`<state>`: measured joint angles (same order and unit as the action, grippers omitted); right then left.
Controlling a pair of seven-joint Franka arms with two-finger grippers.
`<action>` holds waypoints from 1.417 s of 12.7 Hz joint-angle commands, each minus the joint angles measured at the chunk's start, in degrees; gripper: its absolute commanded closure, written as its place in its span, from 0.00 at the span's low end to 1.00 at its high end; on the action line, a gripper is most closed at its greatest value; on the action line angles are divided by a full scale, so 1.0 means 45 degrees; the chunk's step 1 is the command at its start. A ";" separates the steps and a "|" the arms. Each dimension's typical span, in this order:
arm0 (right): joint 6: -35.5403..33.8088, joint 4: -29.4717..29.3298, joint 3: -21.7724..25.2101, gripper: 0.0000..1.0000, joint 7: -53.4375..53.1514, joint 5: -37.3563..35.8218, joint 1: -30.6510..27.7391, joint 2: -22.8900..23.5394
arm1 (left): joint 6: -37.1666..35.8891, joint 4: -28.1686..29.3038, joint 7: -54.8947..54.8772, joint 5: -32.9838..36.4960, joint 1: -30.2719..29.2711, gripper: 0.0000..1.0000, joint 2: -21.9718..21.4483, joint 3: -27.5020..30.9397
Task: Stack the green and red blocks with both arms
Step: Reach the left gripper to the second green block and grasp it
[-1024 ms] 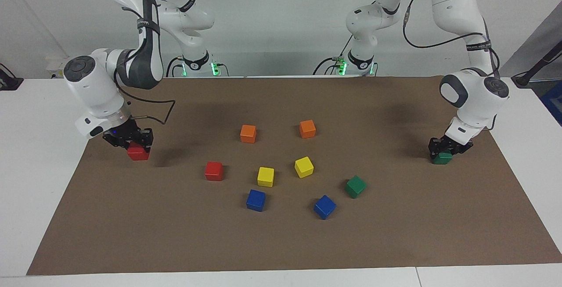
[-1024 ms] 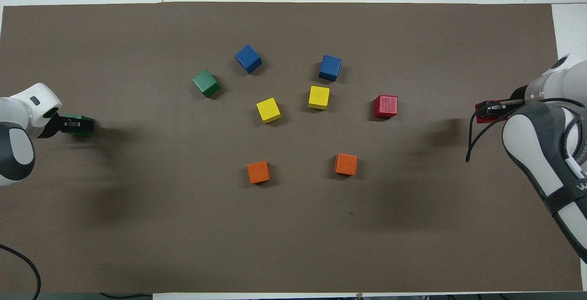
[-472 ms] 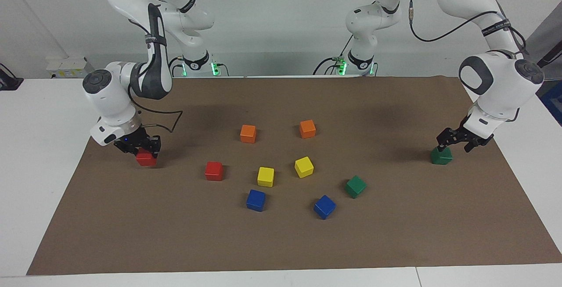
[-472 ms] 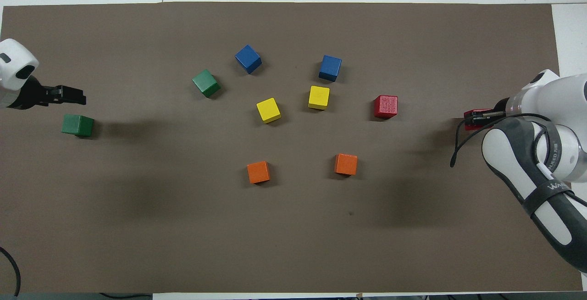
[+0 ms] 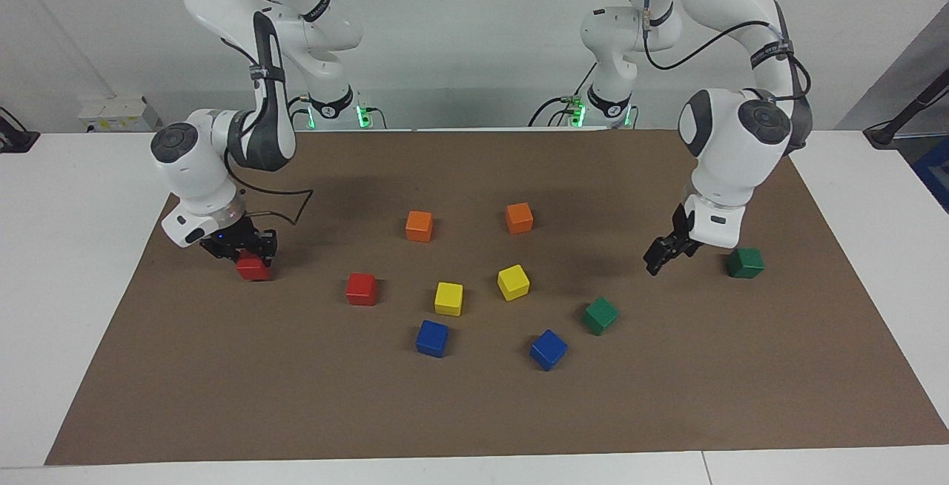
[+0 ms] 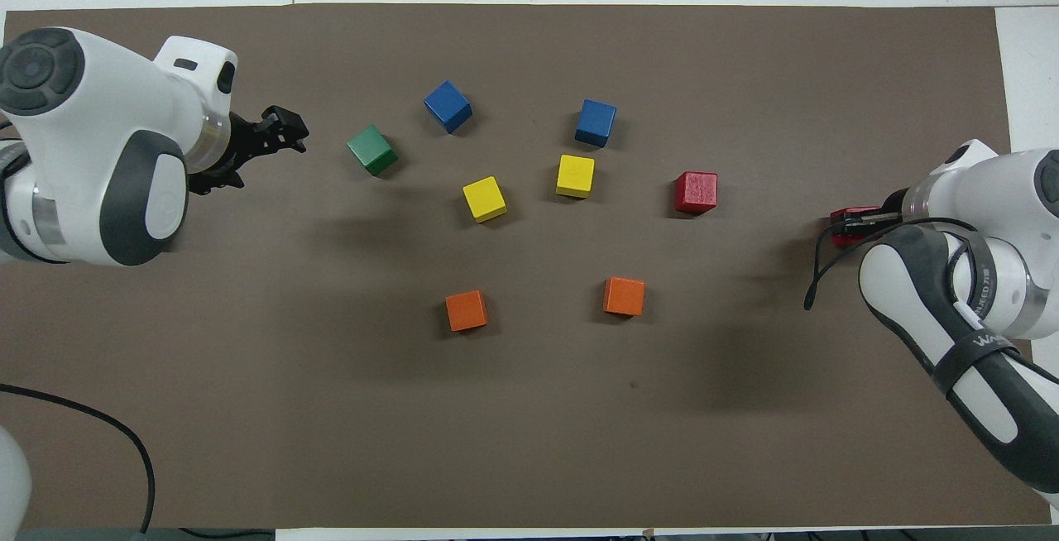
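We are looking first at the green blocks: one green block (image 5: 745, 262) is sitting alone on the brown mat (image 5: 474, 411) at the left arm's end of the desk, and the other green block (image 5: 600, 315) is lying nearer the middle, beside a blue cube (image 5: 549, 349). The left gripper (image 5: 662, 255) is hanging between those two, its jaws standing wide and holding nothing. We are judging that the next green pick turns on this: the middle green block is lying toward the cluster and farther from the robots than the jaws, and the left arm is plainly the nearer one. At the right arm's end, the right gripper (image 5: 248, 250) is clamping its jaws on a red block (image 5: 253, 268) low over the mat. The second red block (image 5: 362, 288) is resting toward the middle from it, near the yellow cubes (image 5: 448, 298)
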<state>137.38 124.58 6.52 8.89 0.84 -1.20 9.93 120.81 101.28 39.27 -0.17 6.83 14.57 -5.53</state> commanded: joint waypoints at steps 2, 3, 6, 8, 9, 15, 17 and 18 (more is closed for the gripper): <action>0.0351 0.0185 -0.0082 0.71 0.0211 -0.0010 -0.0124 0.0020 | -0.0109 -0.1994 0.3393 0.0524 0.1252 0.00 0.2128 0.0252; 0.0370 0.0244 -0.0082 0.70 0.0231 -0.0010 -0.0144 0.0039 | -0.0109 -0.2387 0.4041 0.0758 0.1275 0.00 0.2578 0.0233; 0.0663 0.0342 -0.0082 0.68 0.0231 -0.0010 -0.0144 0.0058 | -0.0012 -0.3325 0.5215 0.0721 0.1275 0.00 0.3556 0.0233; 0.0760 0.0380 -0.0082 0.68 0.0192 -0.0010 -0.0144 0.0059 | 0.0378 -0.3386 0.5783 0.0644 0.1158 0.00 0.3715 0.0233; 0.0877 0.0420 -0.0082 0.68 0.0192 -0.0010 -0.0144 0.0078 | 0.0708 -0.3406 0.6230 0.0643 0.1138 0.00 0.3909 0.0252; 0.0859 0.0342 -0.0082 0.00 0.0250 -0.0010 -0.0163 0.0313 | 0.1549 -0.3387 0.6606 0.0721 0.1196 0.00 0.4184 0.0233; 0.0587 0.0109 -0.0102 0.00 0.0270 -0.0010 -0.0144 0.0196 | 0.1668 -0.3387 0.6586 0.0780 0.1274 0.00 0.4282 0.0233; 0.0102 -0.0144 -0.0102 0.00 0.0270 -0.0010 -0.0124 0.0118 | 0.1785 -0.3367 0.6586 0.0838 0.1294 0.00 0.4282 0.0233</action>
<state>139.57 125.53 6.53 8.90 0.83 -1.21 10.74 127.70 87.60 67.67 1.94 11.88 32.40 -4.83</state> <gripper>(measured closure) 0.282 0.000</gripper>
